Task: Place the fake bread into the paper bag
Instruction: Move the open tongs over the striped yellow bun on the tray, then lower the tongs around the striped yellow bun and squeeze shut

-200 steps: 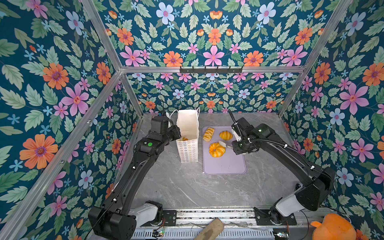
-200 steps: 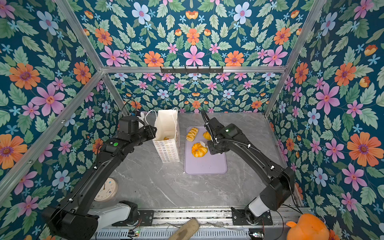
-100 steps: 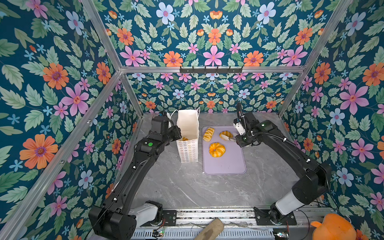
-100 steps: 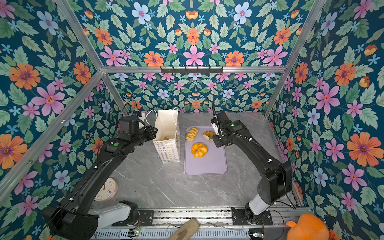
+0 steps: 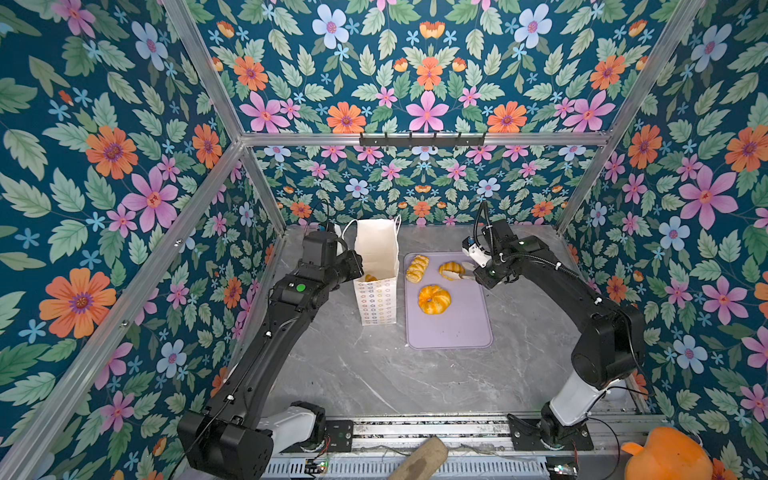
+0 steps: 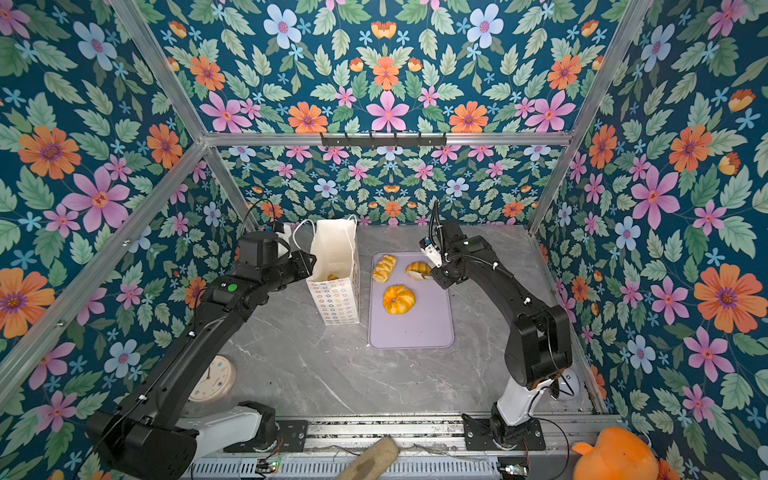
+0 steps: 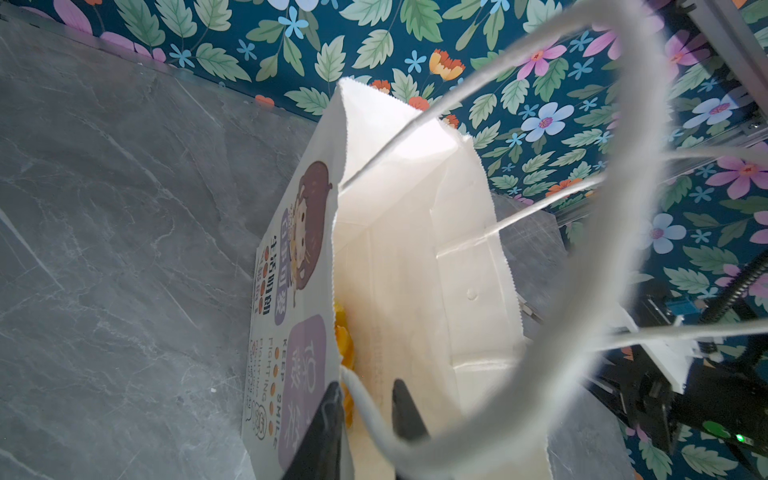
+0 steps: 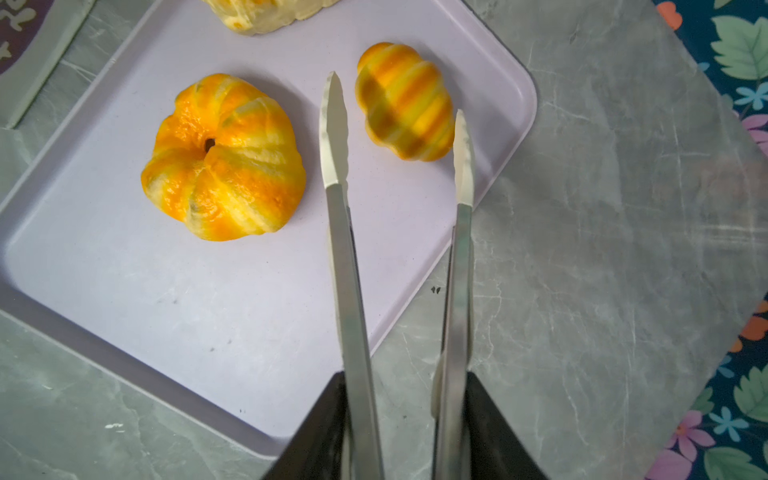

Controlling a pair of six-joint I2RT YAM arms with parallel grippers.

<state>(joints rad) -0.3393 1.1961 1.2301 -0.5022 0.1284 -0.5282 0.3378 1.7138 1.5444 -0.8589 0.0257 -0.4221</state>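
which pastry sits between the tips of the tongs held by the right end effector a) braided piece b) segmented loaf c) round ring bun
b, in the right wrist view the tongs in the right end effector have one tip on each side of the segmented loaf; the round ring bun lies outside them.
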